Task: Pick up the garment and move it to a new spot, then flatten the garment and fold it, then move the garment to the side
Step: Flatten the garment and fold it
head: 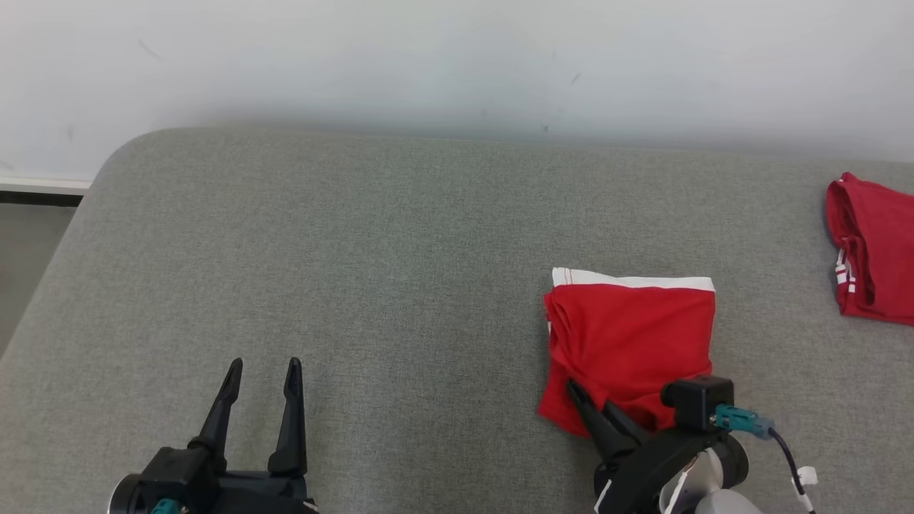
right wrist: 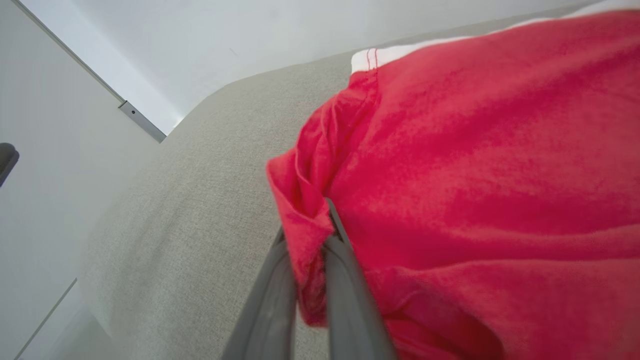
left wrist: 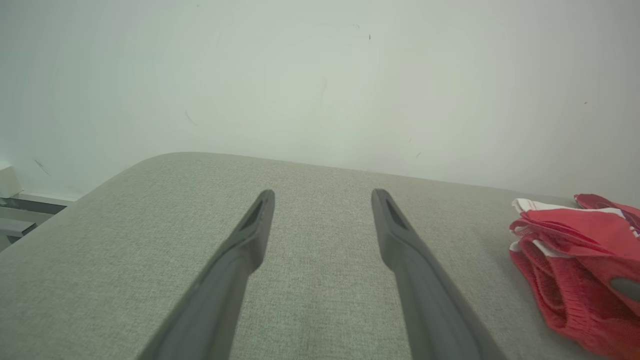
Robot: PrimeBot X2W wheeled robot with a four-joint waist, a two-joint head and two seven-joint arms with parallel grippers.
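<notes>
Grey woven fabric covers the bench (head: 357, 250) below a pale wall. Right of centre lies the folded red garment (head: 632, 335), its near left corner pinched in the right end effector (head: 587, 400). The left end effector (head: 262, 371) hovers spread wide, well apart from it.

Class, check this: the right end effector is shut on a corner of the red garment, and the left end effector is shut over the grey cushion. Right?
No. The left end effector is open over the grey cushion, as the left wrist view shows. The right end effector is indeed shut on the red garment's corner.
</notes>
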